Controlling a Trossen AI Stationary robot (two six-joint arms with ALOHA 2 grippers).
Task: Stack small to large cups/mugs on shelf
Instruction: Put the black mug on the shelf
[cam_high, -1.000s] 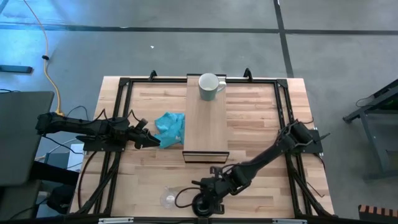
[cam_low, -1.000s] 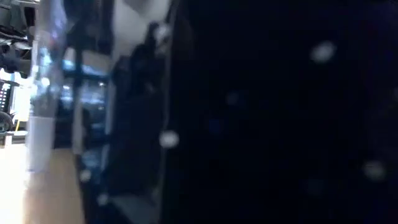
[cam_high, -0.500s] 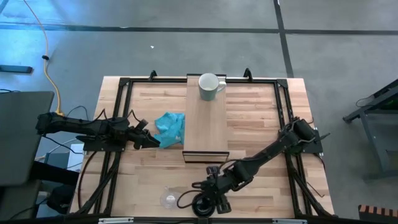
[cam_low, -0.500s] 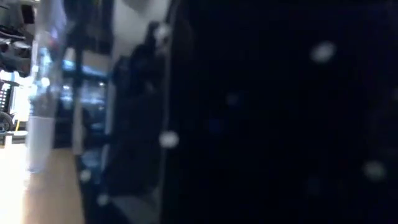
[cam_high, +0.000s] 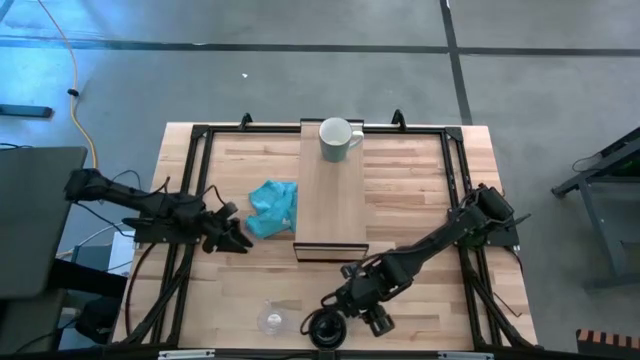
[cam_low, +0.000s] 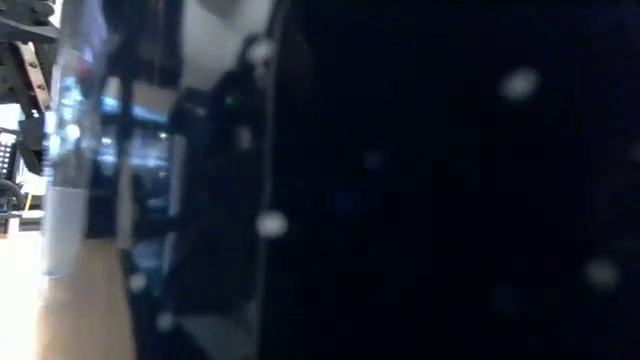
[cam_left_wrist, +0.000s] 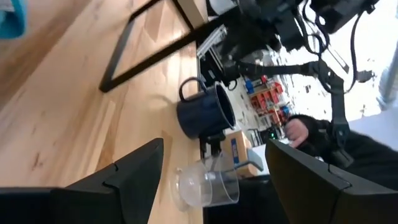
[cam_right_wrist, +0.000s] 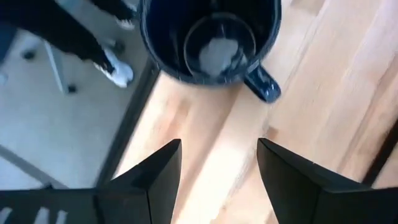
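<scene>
A white mug (cam_high: 338, 140) stands on the far end of the wooden shelf (cam_high: 332, 205). The black mug (cam_high: 323, 330) (cam_right_wrist: 208, 37) stands upright at the table's near edge, its handle (cam_right_wrist: 261, 84) pointing away from the rim. The clear glass cup (cam_high: 271, 320) (cam_left_wrist: 202, 186) stands just to its left. My right gripper (cam_high: 340, 303) (cam_right_wrist: 217, 180) hovers open above and beside the black mug, touching nothing. My left gripper (cam_high: 235, 240) (cam_left_wrist: 214, 149) is open at the table's left, pointing toward the black mug (cam_left_wrist: 202, 112) and the glass cup.
A teal cloth (cam_high: 273, 208) lies left of the shelf, close to my left gripper. A black metal frame (cam_high: 200, 135) edges the table. A person's shoes (cam_right_wrist: 115, 68) and a hand (cam_left_wrist: 298, 127) show beyond the near edge. The low view is mostly blocked by something dark.
My right gripper has drawn back from the black mug, rising toward the table's right and rolling; the mug has stayed where it was. My left arm has swung so that its gripper points more toward the near edge.
</scene>
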